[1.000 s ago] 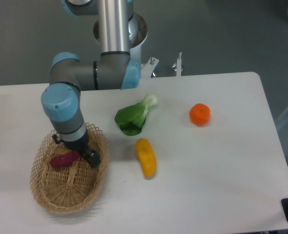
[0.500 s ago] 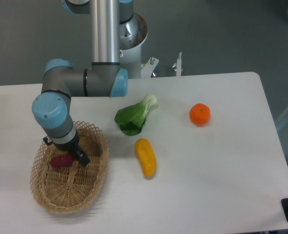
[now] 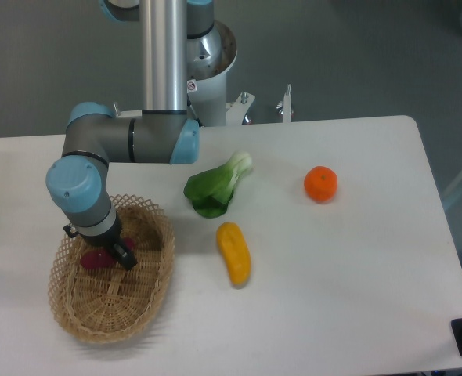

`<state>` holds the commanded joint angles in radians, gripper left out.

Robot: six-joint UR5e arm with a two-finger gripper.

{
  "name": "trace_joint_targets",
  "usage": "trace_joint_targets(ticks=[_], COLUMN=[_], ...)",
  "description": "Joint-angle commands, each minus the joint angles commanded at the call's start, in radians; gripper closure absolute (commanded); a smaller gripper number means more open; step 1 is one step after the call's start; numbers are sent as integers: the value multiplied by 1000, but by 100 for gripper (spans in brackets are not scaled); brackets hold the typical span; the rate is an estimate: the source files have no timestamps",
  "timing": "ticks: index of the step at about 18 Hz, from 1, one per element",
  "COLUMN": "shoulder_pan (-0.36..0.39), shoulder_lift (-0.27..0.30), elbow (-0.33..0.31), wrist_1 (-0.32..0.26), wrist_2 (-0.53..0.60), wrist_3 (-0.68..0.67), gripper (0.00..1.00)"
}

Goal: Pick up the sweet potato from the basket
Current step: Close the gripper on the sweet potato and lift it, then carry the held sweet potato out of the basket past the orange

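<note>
Since the earlier frames: arm shifted toward frame left and lower, wrist now over the upper-left part of the basket (image 3: 149,301); nothing else has moved.

Potato (image 3: 95,259): purple-magenta, lying in the upper-left part of the basket, partly covered by the wrist; its left part and a sliver at right show. Long axis roughly left-right across the frame, slightly tilted up at the right.

Gripper (image 3: 118,256): down inside the basket, directly over the potato's right half. Jaws in view, spread open on either side of the wrist; whether they touch the potato I cannot tell.

Relation for the next move, as a judgement: the potato's visible bulk lies slightly left of the jaws, so the grasp looks off-centre toward its right end; the jaws should close across the short axis.

Also on the counter (image 3: 356,282): greens (image 3: 212,188), yellow vegetable (image 3: 233,252), orange (image 3: 320,183), all well apart from the basket.
</note>
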<state>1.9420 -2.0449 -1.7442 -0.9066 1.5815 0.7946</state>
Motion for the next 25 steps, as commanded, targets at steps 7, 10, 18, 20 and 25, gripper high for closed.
trace_joint_targets(ticks=[7,10,18,20,25], shoulder_pan=[9,41,265,310,432], shoulder_lift=[40,67,95,94,97], elbow=[12,20,139,176,207], wrist_1=[-3,-3,-14,-14,-21], wrist_2=[-9,-12,-162,-160,-158], wrist_3=[0,3,12,15,83], gripper=[72,72,66,66,77])
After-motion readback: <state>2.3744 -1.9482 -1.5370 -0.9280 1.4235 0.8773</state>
